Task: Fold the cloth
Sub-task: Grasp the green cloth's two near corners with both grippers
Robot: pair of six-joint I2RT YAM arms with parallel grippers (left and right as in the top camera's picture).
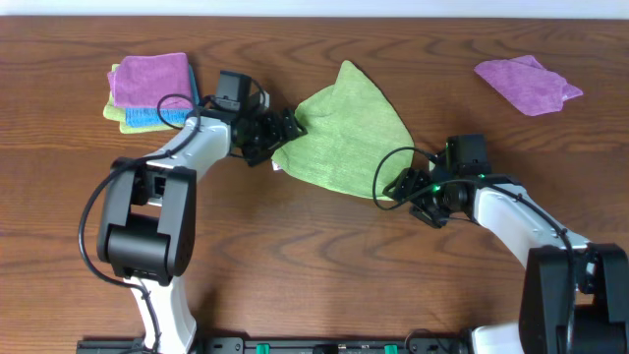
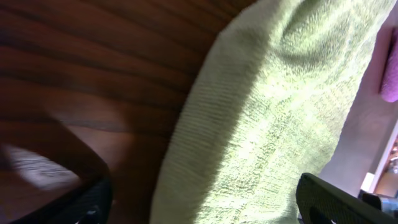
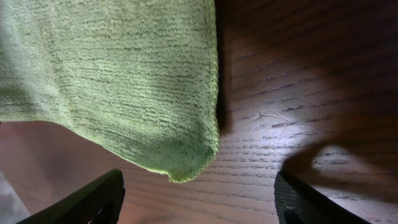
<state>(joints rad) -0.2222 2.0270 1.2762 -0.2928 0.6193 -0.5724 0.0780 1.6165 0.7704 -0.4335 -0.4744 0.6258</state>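
Observation:
The lime-green cloth (image 1: 349, 133) lies on the wooden table, roughly triangular in outline. My left gripper (image 1: 278, 135) is at the cloth's left edge, fingers wide apart around the edge; the cloth (image 2: 273, 124) fills the left wrist view between the open fingers (image 2: 205, 208). My right gripper (image 1: 398, 187) is at the cloth's lower right corner, open. In the right wrist view the corner of the cloth (image 3: 124, 81) hangs just ahead of the open fingers (image 3: 199, 202), not touching them.
A stack of folded cloths, purple (image 1: 150, 79) on blue and green, sits at the back left. A loose purple cloth (image 1: 527, 82) lies at the back right. The table's far edge runs along the top.

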